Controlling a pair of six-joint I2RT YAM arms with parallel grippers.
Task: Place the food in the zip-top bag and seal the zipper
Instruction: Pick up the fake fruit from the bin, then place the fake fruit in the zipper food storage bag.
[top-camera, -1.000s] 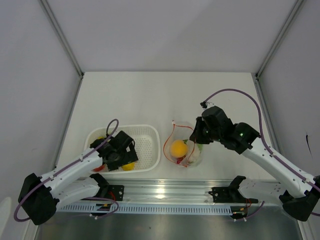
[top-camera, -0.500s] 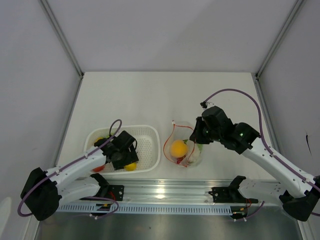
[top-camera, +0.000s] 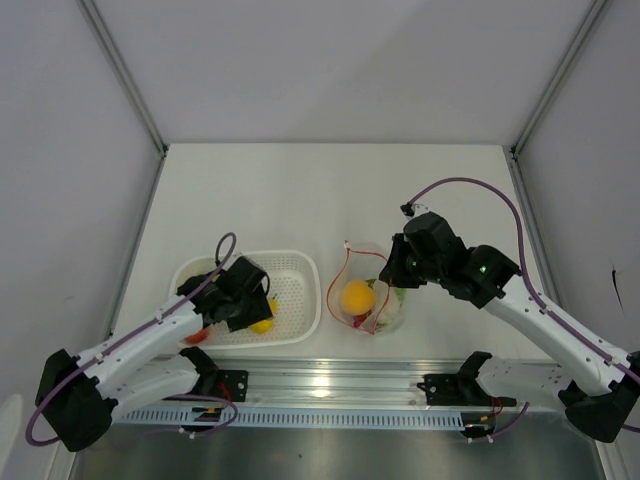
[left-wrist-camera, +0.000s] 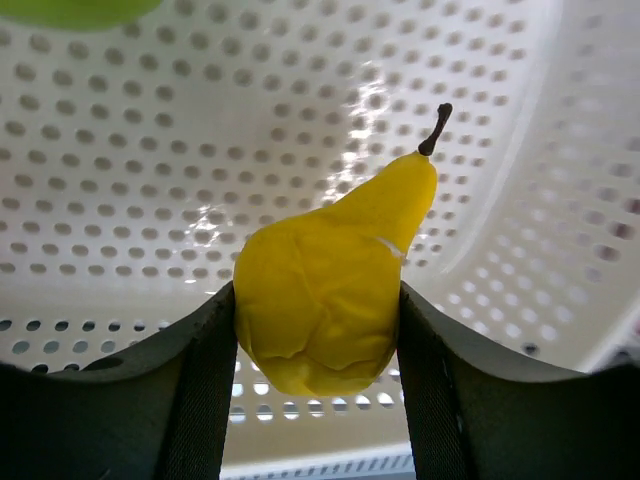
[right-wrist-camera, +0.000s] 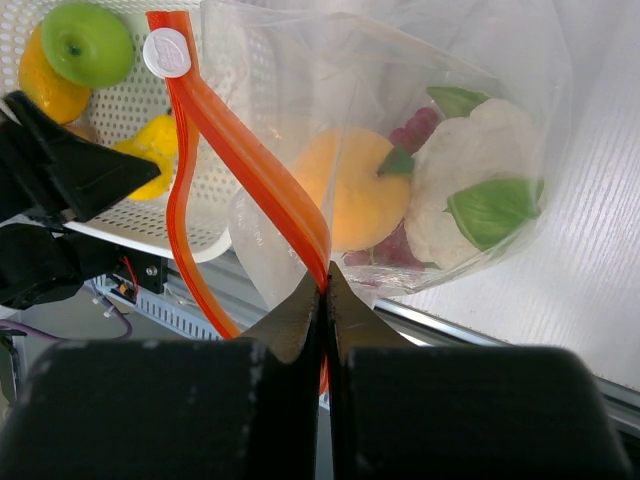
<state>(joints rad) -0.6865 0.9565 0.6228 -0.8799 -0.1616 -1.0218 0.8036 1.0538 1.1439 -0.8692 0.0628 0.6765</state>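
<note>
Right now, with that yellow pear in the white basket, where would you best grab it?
Across the pear's fat belly, one finger on either side, much as the left gripper holds it. That is its widest, roundest part. The neck tapers to a thin stem, so fingers would likely slip there.

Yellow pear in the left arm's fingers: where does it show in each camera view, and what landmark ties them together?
Top external: yellow pear lower left, within the white basket's outline, half hidden by the left arm.
Left wrist: centre, clamped between the fingers.
Right wrist: upper left, past the orange zipper.
Shared landmark: the perforated white basket behind it.
</note>
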